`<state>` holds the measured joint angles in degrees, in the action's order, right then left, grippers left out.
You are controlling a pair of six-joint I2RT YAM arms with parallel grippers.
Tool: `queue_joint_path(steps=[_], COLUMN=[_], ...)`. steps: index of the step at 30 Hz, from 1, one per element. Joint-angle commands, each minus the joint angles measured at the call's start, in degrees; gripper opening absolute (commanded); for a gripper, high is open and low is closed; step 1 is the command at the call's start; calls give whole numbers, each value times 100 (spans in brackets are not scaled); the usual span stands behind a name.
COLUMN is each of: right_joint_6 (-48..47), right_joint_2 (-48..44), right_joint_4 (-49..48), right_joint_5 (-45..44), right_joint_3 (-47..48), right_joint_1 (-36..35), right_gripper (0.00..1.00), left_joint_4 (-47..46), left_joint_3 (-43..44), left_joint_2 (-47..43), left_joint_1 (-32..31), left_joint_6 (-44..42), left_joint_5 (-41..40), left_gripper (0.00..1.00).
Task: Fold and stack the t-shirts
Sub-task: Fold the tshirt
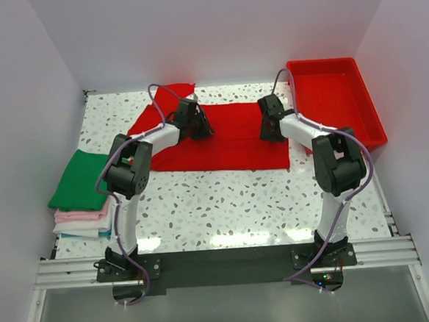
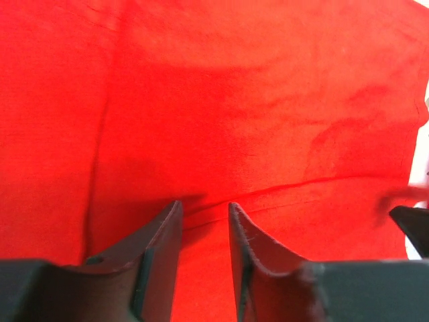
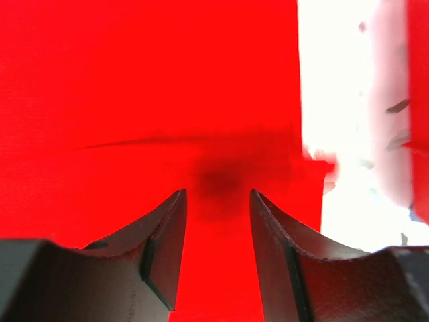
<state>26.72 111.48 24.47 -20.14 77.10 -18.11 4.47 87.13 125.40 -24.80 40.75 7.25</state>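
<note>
A bright red t-shirt point(image 1: 231, 141) lies partly folded, spread flat across the back middle of the table, with a sleeve point(image 1: 171, 94) sticking out at the back left. My left gripper point(image 1: 201, 129) is open, low over the shirt's left part, with red cloth point(image 2: 234, 100) under its fingers point(image 2: 204, 204). My right gripper point(image 1: 270, 131) is open over the shirt's right edge point(image 3: 134, 80), fingers apart point(image 3: 218, 192). A folded stack sits at the left: green t-shirt point(image 1: 80, 181) on top, then pale pink point(image 1: 86, 213), white point(image 1: 79, 227) and teal point(image 1: 76, 235).
A rigid red plastic tray point(image 1: 335, 101) stands at the back right, close to the right arm. The speckled white table point(image 1: 232, 204) stretches in front of the shirt. White walls close in the left, back and right sides.
</note>
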Motion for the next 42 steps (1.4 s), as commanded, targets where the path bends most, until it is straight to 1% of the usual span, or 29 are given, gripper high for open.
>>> queue_joint_path(steps=[1,3,4,5,6,7,8,9,10,11,12,13,14,15,16,17,18,19,21,26,27,28,29,30,31,33,38,42], right_joint_6=[-132,-141,-149,-150,-167,-158,-158,-150,-123,-88,-62,8,35,122,149,184,245,272,342,500,544,545,562,580,580,589,589,597], right_joint_2=[93,111,102,67,41,-21,-239,-406,-591,-775,-1229,-1443,-1671,-2004,-2181,-2322,-2594,-2718,-2912,-3176,-3185,-3203,-3203,-3212,-3212,-3212,-3220,-3177], right_joint_4=[154,172,164,155,189,286,304,278,226,225,181,33,-12,-38,-91,-126,-153,-214,-258,-416,-434,-460,-487,-496,-513,-522,-522,-504], right_joint_5=[-236,-192,-157,-148,-131,-78,-43,10,62,115,133,220,395,449,528,624,773,792,810,924,933,890,846,836,845,845,828,784], right_joint_3=[411,429,437,429,437,429,376,271,-17,-194,-387,-832,-1063,-1248,-1616,-1785,-1934,-2214,-2444,-2902,-2937,-2990,-3025,-3052,-3069,-3069,-3069,-3043], right_joint_1=[35,79,106,141,158,185,185,185,185,176,185,185,185,176,176,167,176,176,176,176,176,176,167,176,176,176,176,176], right_gripper=[47,49,53,56,57,58,58,58,58,58,58,58,58,58,58,58,57,57,58,58,58,59,59,59,59,59,59,59], left_joint_4=[62,107,237,334,440,771,905,1246,1484,1704,1863,2134,2267,2486,2567,2594,2464,2367,2156,1856,1664,1558,1435,1147,1057,864,467,397], left_joint_3=[138,24,-116,-213,-327,-616,-801,-995,-1371,-1566,-1768,-2170,-2383,-2777,-2981,-3192,-3611,-3798,-4106,-4169,-4204,-4239,-4283,-4405,-4441,-4494,-4591,-4582], left_joint_2=[-630,-999,-1140,-1489,-1684,-1895,-2332,-2571,-3009,-3222,-3433,-3644,-4029,-4198,-4374,-4689,-4814,-4998,-5061,-4806,-4780,-4762,-4736,-4727,-4649,-4543,-4297,-4094], left_joint_1=[115,142,150,168,177,177,177,177,177,177,203,212,238,334,396,484,754,931,1282,1582,1792,1899,2004,2179,2268,2452,2480,2480], left_joint_6=[-190,-208,-199,-182,-129,115,256,388,746,907,1030,1240,1355,1539,1628,1672,1673,1586,1532,1708,1734,1778,1804,1831,1909,1980,2209,2358], left_joint_5=[-169,-328,-564,-706,-933,-1475,-1741,-1988,-2617,-2910,-3165,-3577,-3738,-3939,-4028,-4073,-3917,-3750,-3547,-3266,-3117,-2837,-2721,-2598,-2327,-2045,-1753,-1770], left_gripper=[40,47,49,52,57,59,61,65,67,67,67,67,67,67,66,66,66,65,64,65,65,65,65,64,64,62,60,59])
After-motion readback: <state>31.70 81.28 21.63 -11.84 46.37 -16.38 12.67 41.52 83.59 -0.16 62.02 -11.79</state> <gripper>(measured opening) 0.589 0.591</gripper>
